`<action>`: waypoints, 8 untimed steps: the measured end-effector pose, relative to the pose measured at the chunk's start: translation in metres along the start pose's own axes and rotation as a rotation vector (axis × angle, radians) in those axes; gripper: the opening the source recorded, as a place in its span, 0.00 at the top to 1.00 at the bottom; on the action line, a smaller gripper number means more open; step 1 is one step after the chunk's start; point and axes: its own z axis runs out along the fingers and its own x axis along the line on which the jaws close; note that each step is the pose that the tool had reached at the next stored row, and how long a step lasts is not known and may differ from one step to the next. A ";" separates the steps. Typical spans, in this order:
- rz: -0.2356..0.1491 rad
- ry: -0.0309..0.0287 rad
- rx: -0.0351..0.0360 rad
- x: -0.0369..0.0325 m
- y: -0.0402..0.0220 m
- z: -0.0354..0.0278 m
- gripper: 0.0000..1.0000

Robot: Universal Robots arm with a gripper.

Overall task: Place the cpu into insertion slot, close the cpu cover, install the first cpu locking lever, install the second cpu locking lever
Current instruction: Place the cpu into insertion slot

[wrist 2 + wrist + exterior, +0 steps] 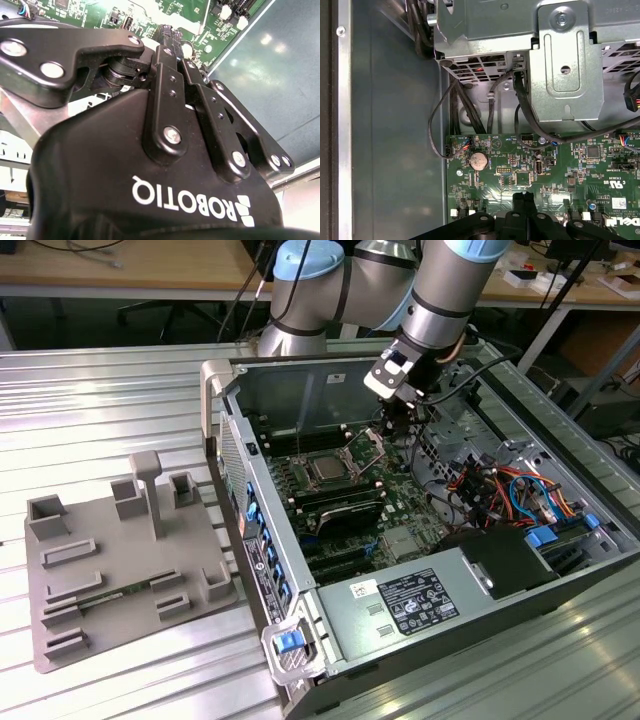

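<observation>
In the exterior view the cpu, a silvery square, lies flat in the insertion slot on the green motherboard inside the open computer case. The cpu cover, a thin metal frame, stands tilted up at the slot's far-right side. My gripper hangs down from the arm right beside the raised cover, on the exterior view's right of it. In both wrist views the black fingers meet with no gap and nothing between them, just over the board. Whether they touch the cover is hidden.
A grey fixture plate with upright posts lies on the ribbed metal table at the exterior view's left. Inside the case are a metal drive cage, black cables, a coin battery, coloured wiring and a power supply.
</observation>
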 end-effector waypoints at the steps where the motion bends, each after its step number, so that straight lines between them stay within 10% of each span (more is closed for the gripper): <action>1: 0.000 0.0000 0.0000 0.0000 0.0000 0.0000 0.89; 8: -0.001 0.0004 -0.0009 -0.0005 -0.0015 -0.0019 0.89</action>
